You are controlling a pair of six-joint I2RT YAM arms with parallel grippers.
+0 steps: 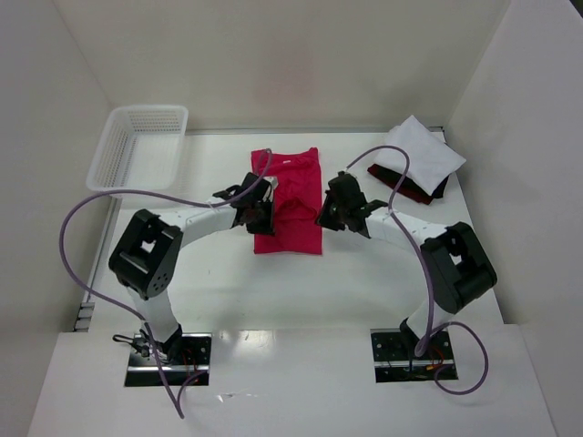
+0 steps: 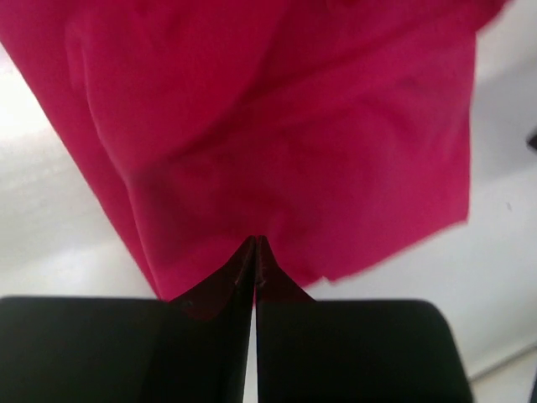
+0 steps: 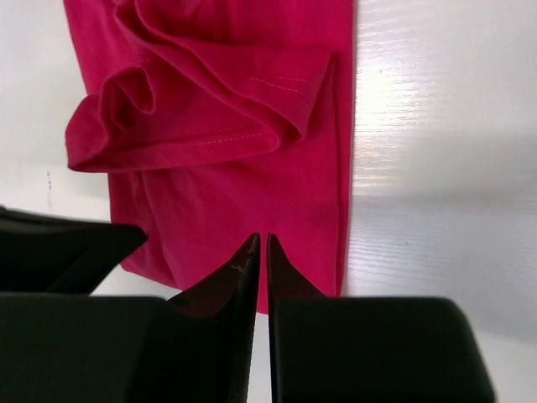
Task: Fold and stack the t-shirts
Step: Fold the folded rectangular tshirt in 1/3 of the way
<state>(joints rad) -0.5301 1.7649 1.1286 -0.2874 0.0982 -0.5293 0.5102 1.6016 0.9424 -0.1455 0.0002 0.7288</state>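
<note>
A crimson red cloth t-shirt [image 1: 290,196] is seen lying partly folded at the middle of the white tabletop [image 1: 273,291], flanked by both arms. The left claw [image 2: 256,244] is shut and empty over the left part of the shirt. The right claw [image 3: 261,242] is shut and empty above the cloth near the right edge, just below a rumpled, stitched fold. At the far right corner, a white folded cloth t-shirt [image 1: 421,153] is stacked on a dark maroon-black cloth t-shirt [image 1: 435,191], with the right arm's purple cable [image 1: 387,164] arching close by. A white plastic mesh basket [image 1: 150,110] is set at the far left corner, well apart from the shirts.
</note>
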